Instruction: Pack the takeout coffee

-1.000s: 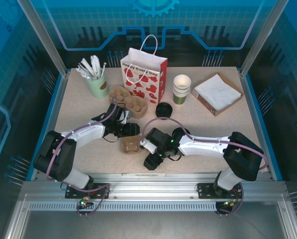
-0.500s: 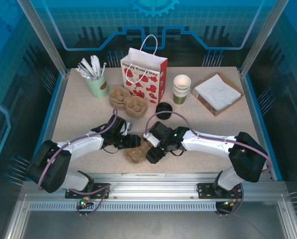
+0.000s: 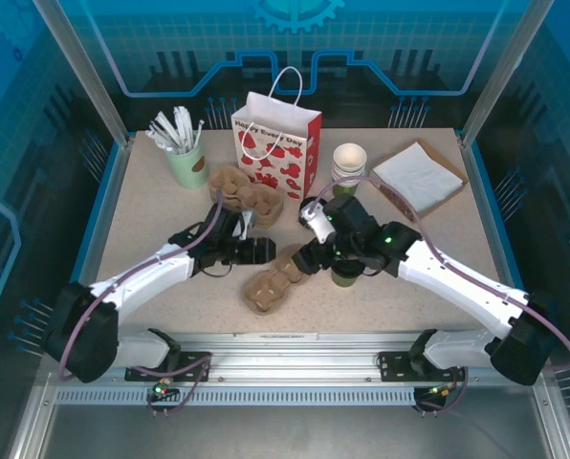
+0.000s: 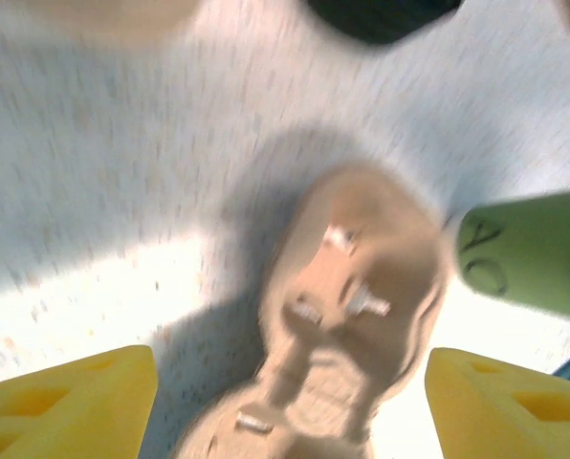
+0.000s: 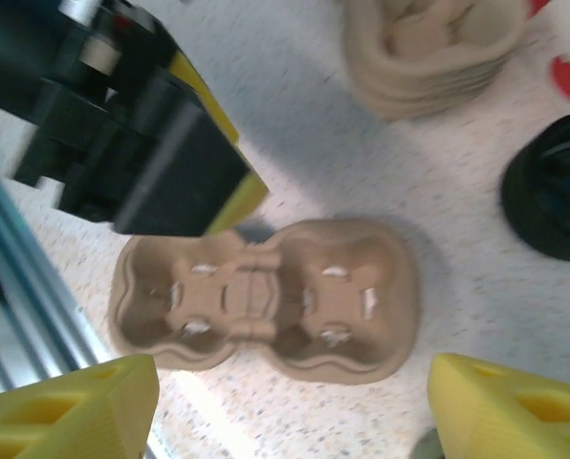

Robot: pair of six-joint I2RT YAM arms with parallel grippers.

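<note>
A brown two-well cardboard carrier [image 3: 271, 284] [image 4: 352, 316] [image 5: 266, 296] lies flat on the speckled table near the front middle. Just to its right stands an olive-green cup [image 3: 344, 277] [image 4: 534, 251], the takeout coffee, with its top hidden under my right arm. My left gripper [image 3: 256, 251] [image 4: 290, 406] [image 5: 161, 153] hovers behind and to the left of the carrier, yellow fingers wide open and holding nothing. My right gripper [image 3: 302, 260] [image 5: 295, 421] is above the carrier's right end, also open and empty.
A stack of spare carriers [image 3: 247, 196] [image 5: 428, 43] and a pile of black lids [image 5: 553, 196] sit behind the carrier. Farther back stand the red-and-white paper bag [image 3: 277, 143], a stack of lidless cups [image 3: 349, 163], napkins [image 3: 417, 177] and a stirrer cup [image 3: 185, 158].
My right arm has swung away from the front edge toward the table's middle, uncovering the carrier and the green cup. Both grippers have opened wider. The carrier has shifted slightly right.
</note>
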